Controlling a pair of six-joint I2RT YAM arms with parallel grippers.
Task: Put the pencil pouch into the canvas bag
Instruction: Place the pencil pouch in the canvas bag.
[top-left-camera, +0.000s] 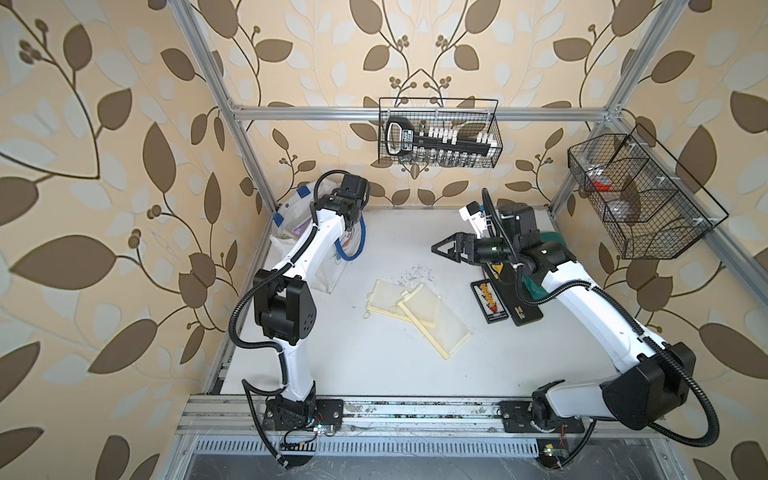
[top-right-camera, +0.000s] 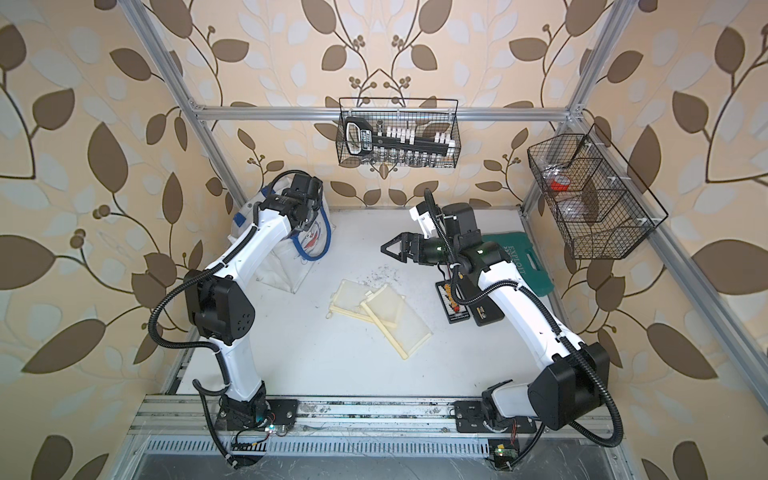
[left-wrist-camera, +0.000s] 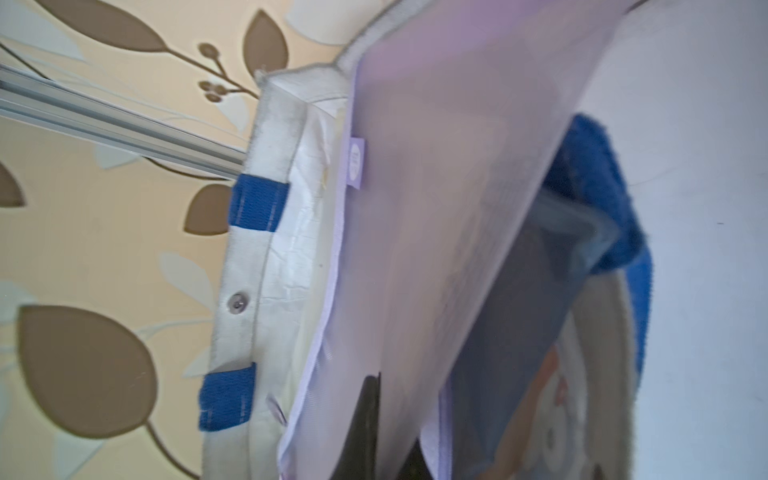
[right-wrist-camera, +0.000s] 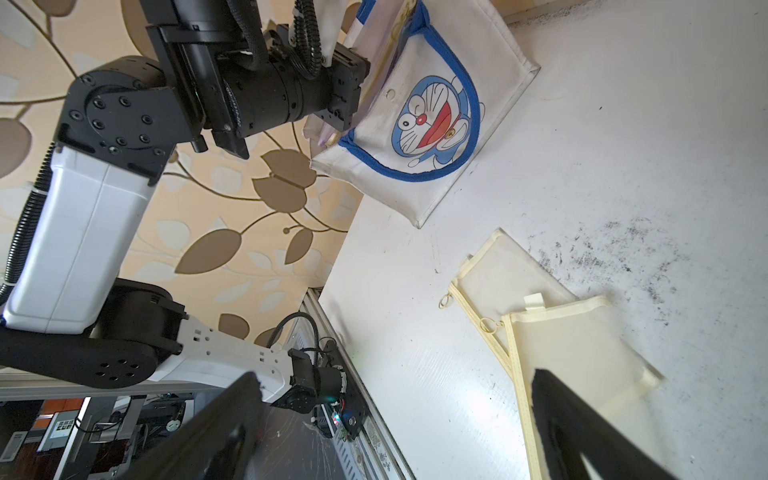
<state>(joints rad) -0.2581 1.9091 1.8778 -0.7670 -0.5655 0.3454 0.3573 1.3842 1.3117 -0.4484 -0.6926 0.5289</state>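
The white desk fills the frame's floor. The canvas bag stands at its far left corner by the frame post, with its cartoon print facing the middle of the desk. A teal tool case lies at the far right, partly under the right arm. Two cream mesh pouches overlap near the centre of the desk, well apart from the bag.

The pencil pouch (lilac and half see-through) sits in the bag's open mouth, between the white rim and a blue rope handle. How deep it reaches I cannot tell. The left end effector is at that mouth, pinched narrow on the pouch. The right end effector hangs above the desk with its jaws spread wide and nothing in them.
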